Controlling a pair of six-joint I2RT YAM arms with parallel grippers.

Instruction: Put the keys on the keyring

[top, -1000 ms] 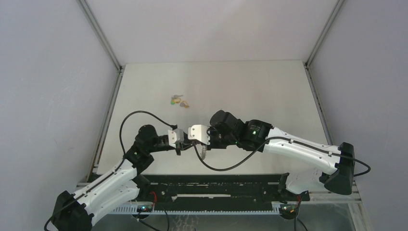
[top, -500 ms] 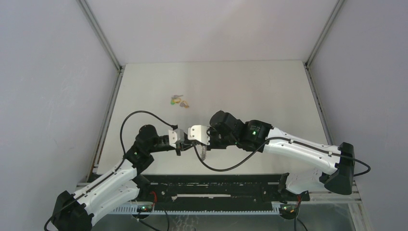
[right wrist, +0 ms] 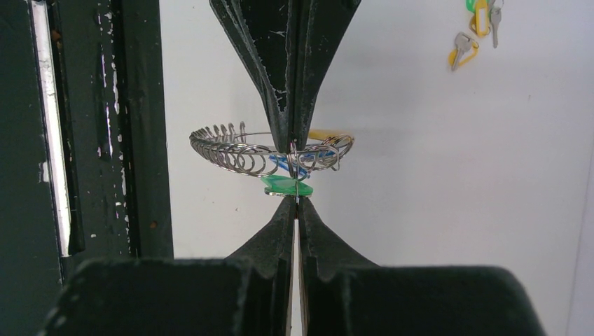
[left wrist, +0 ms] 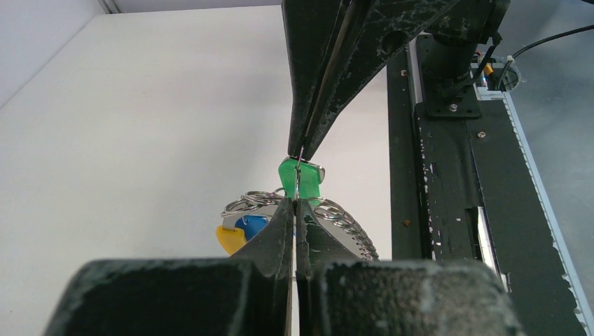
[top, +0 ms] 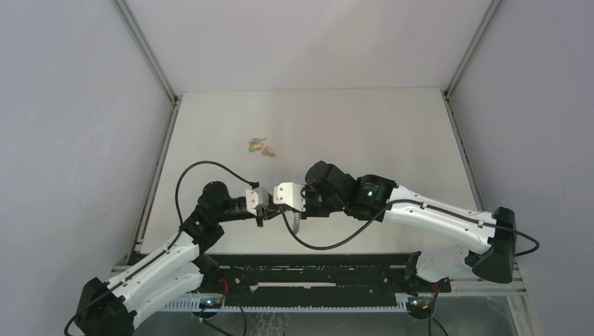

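End effector L (left wrist: 295, 204) closed | end effector R (right wrist: 295, 201) closed | tips at keyring (right wrist: 242, 161) | green key (left wrist: 301, 180) prob. between

Reaches in from the near left with the left arm (top: 164, 262), elbow bent, forearm angled toward the centre. Stretches in low from the near right with the right arm (top: 434, 217), wrist turned to face the other. Holds the left end effector (left wrist: 294, 210) and right end effector (right wrist: 295, 206) tip to tip, both clamped fully together, fingers (left wrist: 280, 224) narrowing to meeting points.
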